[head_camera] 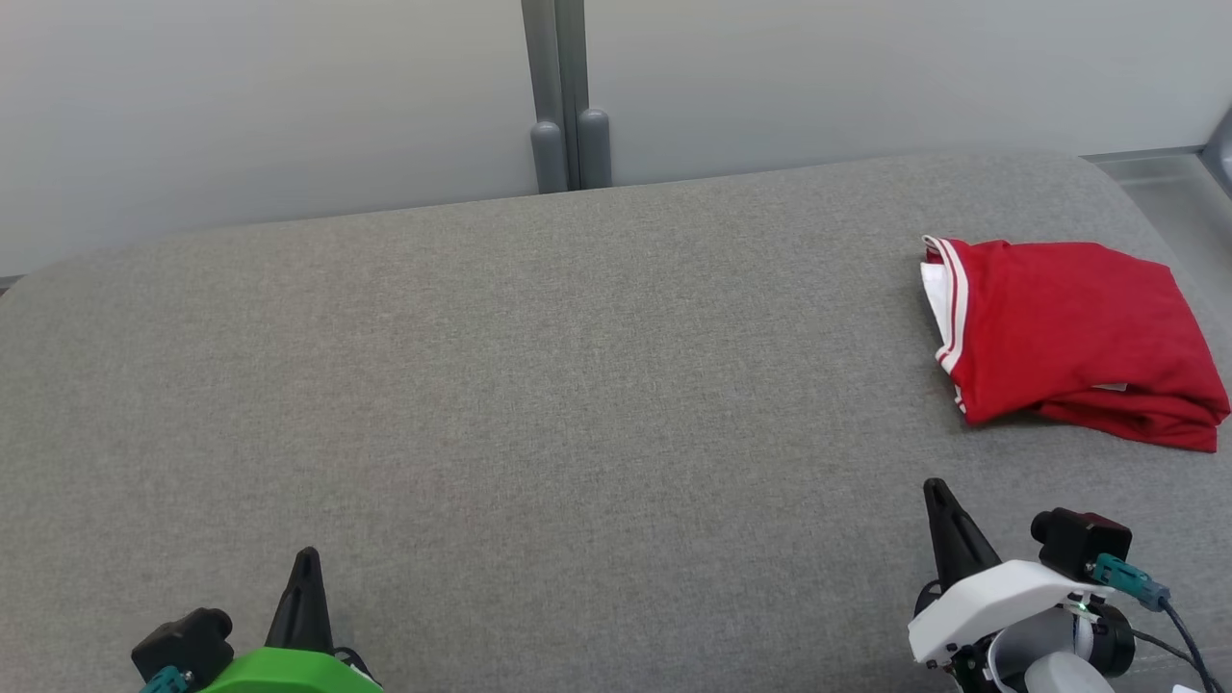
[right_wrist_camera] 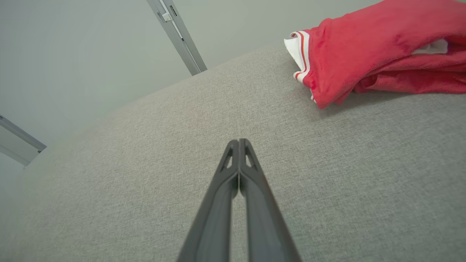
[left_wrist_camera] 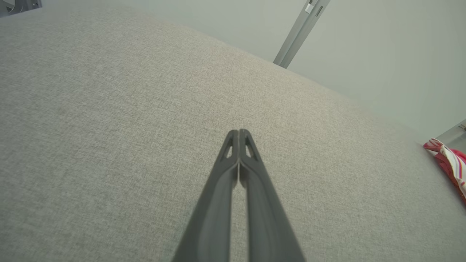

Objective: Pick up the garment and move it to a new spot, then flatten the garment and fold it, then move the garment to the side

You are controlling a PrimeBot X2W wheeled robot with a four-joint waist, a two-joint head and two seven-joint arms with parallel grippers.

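Garment: a red garment (head_camera: 1073,337) with white striped trim (head_camera: 948,289) is seen lying in a loose, roughly folded bundle on the far right part of the tabletop (head_camera: 539,385), close to its right edge.
Layers: several thicknesses are stacked, with the bulkier folds along the side nearer the tabletop's front. A white inner face is exposed at the trimmed end.
Handling: the cloth is judged to be light, soft and limp. It can be expected to sag and fall open once lifted. No harm from a firm pinch is foreseen, though a thin layer caught alone could slip free.
Where to hold: the folds facing the tabletop's front stand a little proud of it and are judged the easiest to pinch. The trimmed edge, likely firmer, should give the surer hold. Two points set apart would be wanted for spreading it flat.
Right claw: the right claw (head_camera: 934,491) is pressed fully together with nothing in it, low over the tabletop's front right part. The garment lies ahead of it and is not touched.
Left claw: the left claw (head_camera: 306,558) is likewise closed and empty, over the tabletop's front left part, well apart from the garment.
Tabletop: it is covered in grey woven cloth, so some drag is expected if the garment is slid across it.
Beyond: a pale wall and a grey post (head_camera: 570,144) are seen behind the tabletop's far edge.
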